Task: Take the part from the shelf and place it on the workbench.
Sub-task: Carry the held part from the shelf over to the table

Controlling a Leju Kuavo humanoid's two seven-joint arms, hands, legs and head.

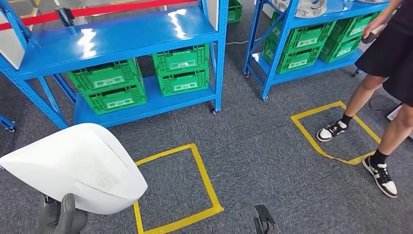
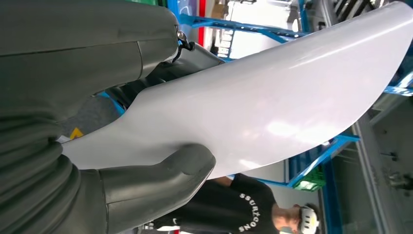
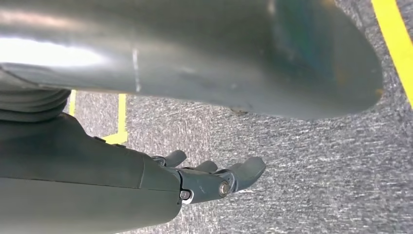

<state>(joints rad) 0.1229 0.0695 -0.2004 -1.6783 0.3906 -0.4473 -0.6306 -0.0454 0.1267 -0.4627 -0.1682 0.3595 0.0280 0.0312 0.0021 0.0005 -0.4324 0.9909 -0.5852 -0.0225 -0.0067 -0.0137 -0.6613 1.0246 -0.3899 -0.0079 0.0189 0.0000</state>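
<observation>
The part (image 1: 78,165) is a large smooth white curved shell, held low at the left of the head view over the grey carpet. My left hand (image 1: 61,217) grips it from underneath, grey fingers showing below its edge. In the left wrist view the thick grey thumb (image 2: 160,170) presses on the white part (image 2: 272,102), with darker fingers behind it. My right hand (image 3: 214,178) hangs over the carpet with its fingers apart and nothing in them; a dark tip of it (image 1: 264,220) shows at the bottom of the head view.
A blue shelf rack (image 1: 122,36) with green crates (image 1: 182,68) stands ahead, a second rack (image 1: 292,53) to the right. Yellow tape squares (image 1: 204,180) mark the carpet. A person (image 1: 384,63) in dark clothes stands at the right, one foot in a taped square (image 1: 341,131).
</observation>
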